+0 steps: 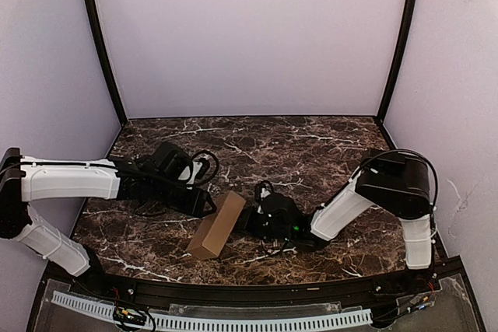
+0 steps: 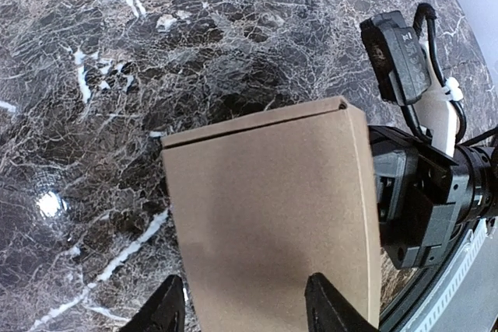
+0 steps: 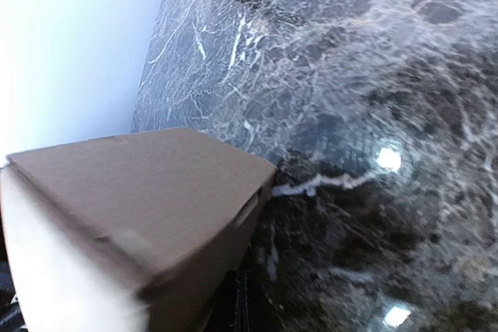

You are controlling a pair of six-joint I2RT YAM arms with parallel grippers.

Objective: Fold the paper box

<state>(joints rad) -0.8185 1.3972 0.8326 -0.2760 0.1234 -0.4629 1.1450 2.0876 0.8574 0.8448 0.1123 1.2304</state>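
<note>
The paper box point(image 1: 217, 225) is a closed, tan, elongated carton lying slantwise on the marble table between both arms. In the left wrist view the box point(image 2: 272, 200) fills the lower middle. My left gripper point(image 2: 249, 312) is open just above it, with one fingertip point(image 2: 167, 309) off its left edge and the other over its top face. My right gripper point(image 1: 253, 219) is at the box's far right end, and its black body point(image 2: 412, 207) shows beside the box. In the right wrist view the box point(image 3: 140, 192) looms at lower left and the fingers show beside it at the bottom middle, shut together.
The dark marble table point(image 1: 311, 145) is ringed by pale walls with black corner posts point(image 1: 101, 44). A black rail and a white slotted strip point(image 1: 233, 320) run along the near edge. The left arm's cables point(image 1: 204, 167) loop just behind the box.
</note>
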